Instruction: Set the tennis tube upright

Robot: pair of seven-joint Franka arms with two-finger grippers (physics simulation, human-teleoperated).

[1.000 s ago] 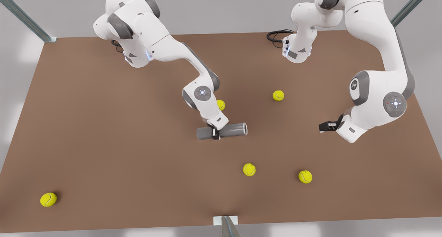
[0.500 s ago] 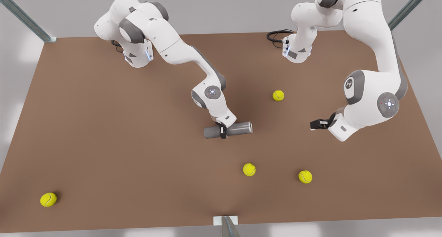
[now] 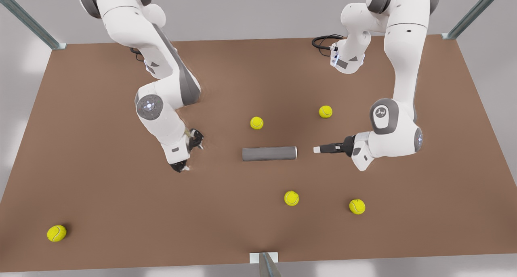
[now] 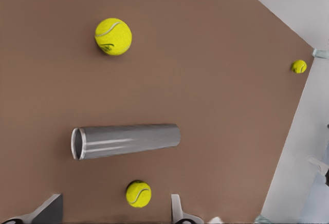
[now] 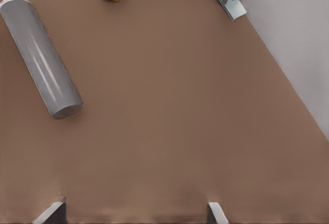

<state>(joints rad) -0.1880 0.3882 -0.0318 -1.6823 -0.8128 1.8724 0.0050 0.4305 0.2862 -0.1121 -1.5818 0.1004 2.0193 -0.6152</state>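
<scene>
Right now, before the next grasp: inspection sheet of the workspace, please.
Surface: brown tabletop, plain, no damage seen.
Job's things: tennis tube lies on its side mid-table, not upright, in neither gripper; open end towards the front view's right.
Clutter: five loose tennis balls, none touching the tube.
Grippers: left gripper open, level with the tube's open end, apart from it. Right gripper open, beyond the closed end, farther off.
Cables: black cable loop by the arm base on the front view's right.
Surroundings: metal frame posts at the table corners; grey backdrop.
</scene>
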